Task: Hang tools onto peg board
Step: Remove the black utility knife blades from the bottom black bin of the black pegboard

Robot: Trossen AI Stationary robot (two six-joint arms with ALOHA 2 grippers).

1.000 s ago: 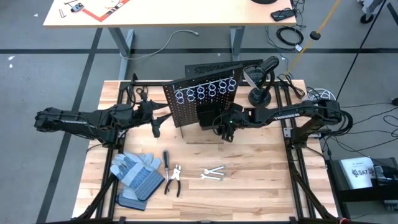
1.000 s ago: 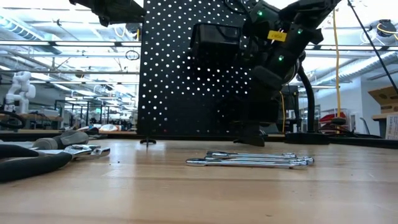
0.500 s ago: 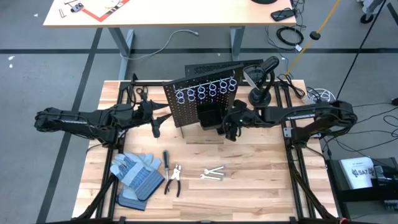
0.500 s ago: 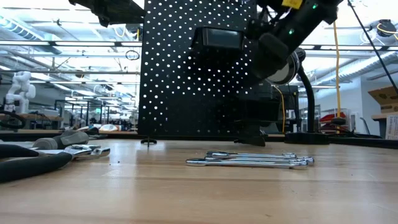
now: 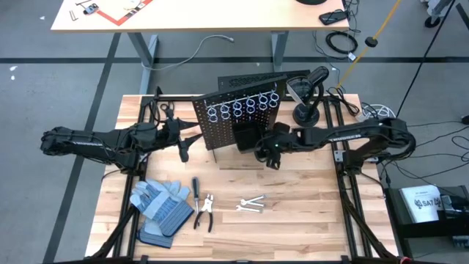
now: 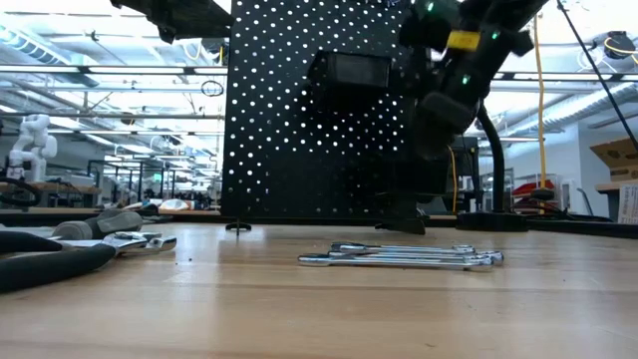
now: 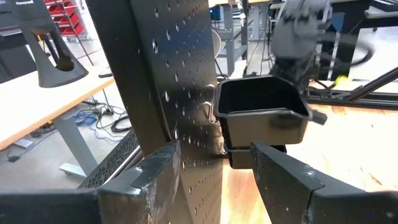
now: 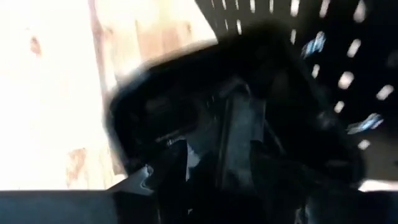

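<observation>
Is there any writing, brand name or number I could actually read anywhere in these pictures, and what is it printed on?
"SA7": large dark characters on the white box on the floor right of the table; smaller print beside them is unreadable.
White lettering along the dark right arm: too small to read.
Yellow tag on that arm: nothing legible on it.
Black perforated peg board, silver wrenches, grey-and-blue gloves: no readable marks.

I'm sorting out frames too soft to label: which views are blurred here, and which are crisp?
Right wrist view: heavily smeared, only a dark bin and pale wood readable. Left wrist view: the peg board is sharp, the right gripper beyond it is blurred. Low view: wrenches crisp, backlit board nearly a silhouette. High view: evenly lit and sharp.
</observation>
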